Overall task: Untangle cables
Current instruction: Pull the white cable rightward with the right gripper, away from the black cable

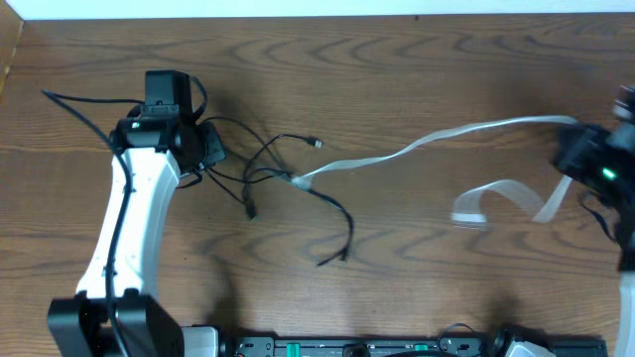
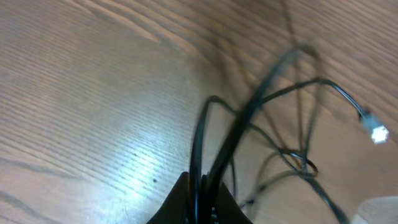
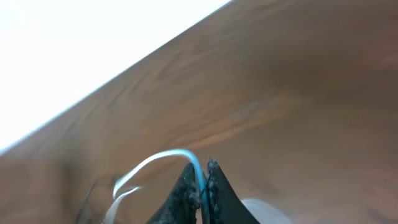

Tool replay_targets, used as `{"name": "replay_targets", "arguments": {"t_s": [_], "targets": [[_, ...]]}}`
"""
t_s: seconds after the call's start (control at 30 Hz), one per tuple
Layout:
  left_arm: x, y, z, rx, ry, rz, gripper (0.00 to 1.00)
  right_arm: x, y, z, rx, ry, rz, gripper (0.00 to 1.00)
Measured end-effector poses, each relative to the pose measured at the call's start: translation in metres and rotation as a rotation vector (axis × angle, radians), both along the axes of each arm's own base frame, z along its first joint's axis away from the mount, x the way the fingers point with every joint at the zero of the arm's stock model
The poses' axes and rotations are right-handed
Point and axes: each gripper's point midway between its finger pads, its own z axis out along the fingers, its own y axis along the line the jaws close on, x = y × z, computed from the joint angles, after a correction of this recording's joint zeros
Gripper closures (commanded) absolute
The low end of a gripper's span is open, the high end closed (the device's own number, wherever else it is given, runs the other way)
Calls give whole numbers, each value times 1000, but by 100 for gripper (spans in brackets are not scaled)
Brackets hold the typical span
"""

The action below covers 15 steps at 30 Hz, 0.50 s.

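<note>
While black cable (image 1: 346,216) loops, white cable (image 1: 476,127) (thin)

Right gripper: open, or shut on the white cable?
Shut: right gripper pinches the white cable between its touching fingertips.

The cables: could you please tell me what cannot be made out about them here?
Overhead: whether the white cable threads through the black cable where they meet; too small.
Overhead: the right gripper is blurred and cut by the edge, hiding its grip.
Left wrist: which black strands cross over which; motion blur.
Right wrist: the white cable leaves the bottom edge.
</note>
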Motion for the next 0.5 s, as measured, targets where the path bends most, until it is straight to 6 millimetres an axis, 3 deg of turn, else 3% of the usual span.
{"name": "replay_targets", "arguments": {"t_s": [0.1,0.23,0.37,0.5], "targets": [[9,5,-9,18,-3,27,93,-21,-45,7,-28,-9,-212,99],[19,3,-13,3,-24,31,92,-25,-59,4,-11,-3,-251,99],[35,-22,-6,-106,-94,-91,92,-4,-39,-4,44,0,-96,99],[41,-58,14,-255,-180,-259,93,20,-1,-17,104,17,120,96]]}}
